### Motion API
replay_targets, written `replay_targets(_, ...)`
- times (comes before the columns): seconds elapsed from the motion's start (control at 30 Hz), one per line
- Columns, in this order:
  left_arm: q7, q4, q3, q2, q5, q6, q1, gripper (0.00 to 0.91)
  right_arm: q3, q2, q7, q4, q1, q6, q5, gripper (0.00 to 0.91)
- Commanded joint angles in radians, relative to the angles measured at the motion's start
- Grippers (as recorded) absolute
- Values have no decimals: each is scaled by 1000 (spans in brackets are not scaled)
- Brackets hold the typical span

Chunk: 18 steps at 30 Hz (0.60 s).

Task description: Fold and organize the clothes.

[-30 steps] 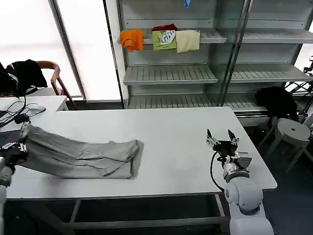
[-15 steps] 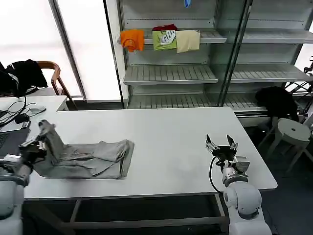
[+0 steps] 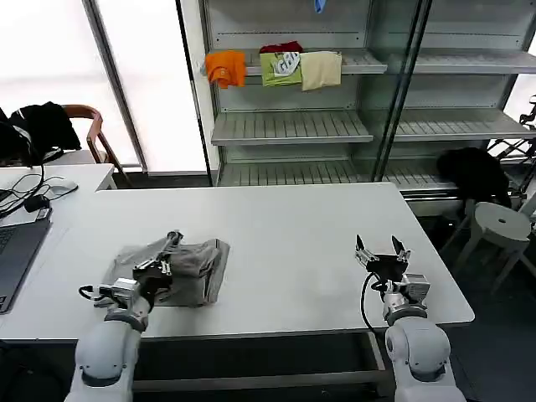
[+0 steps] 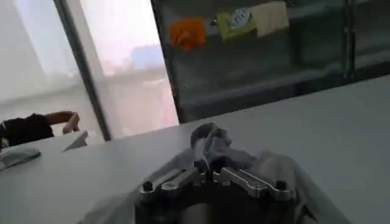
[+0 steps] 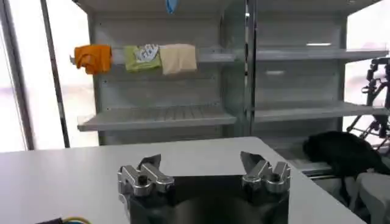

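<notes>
**Left gripper holding bunched grey shirt near front-left of tabletop**

Left gripper point(image 3: 164, 261) is sitting low over the front-left part of the white tabletop point(image 3: 293, 243), its fingers point(image 4: 234, 176) closed together on a raised bunch of the light grey shirt point(image 3: 188, 264). In the left wrist view the pinched fabric is standing up in a crumpled peak above the fingers. The rest of the shirt is lying in a loose, partly folded heap on the tabletop, just behind and beside the gripper, well in from the left edge.

Right gripper point(image 3: 381, 251) is idling near the front-right corner of the tabletop, its fingers point(image 5: 148, 173) spread wide apart and holding nothing.

Beyond the far edge, orange, green and cream garments point(image 3: 276, 67) are hanging on the shelving unit point(image 3: 293, 126).
</notes>
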Motion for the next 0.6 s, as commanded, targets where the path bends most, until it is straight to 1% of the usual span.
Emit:
replay_targets(0.03,-51,-18,111,-99,17,58,-13,20,-3,0,-1,-4,-3,5,-2,907)
replay_targets(0.3,-64,-10,125,-115,18,59,-19,20,-7,1,-7,-11,0,8,-10,907)
replay_targets(0.33,-67,-7,128,-116,21,59,-19,71,-8,1,-8,-11,1,8,-11,907)
replay_targets(0.37,-71,-2,135,-119,24,59,-20,222,-8,0,-8,-12,2,8,-12,907)
replay_targets(0.4,-73,3,137,-122,25,59,-20,867,-9,0,-8,-13,3,8,-13,907)
replay_targets(0.43,-74,7,139,-125,28,59,-21,907,-9,1,-8,-13,3,8,-15,907)
replay_targets(0.6,-83,29,155,-147,35,59,-26,907,-10,0,-10,-19,3,9,-17,907)
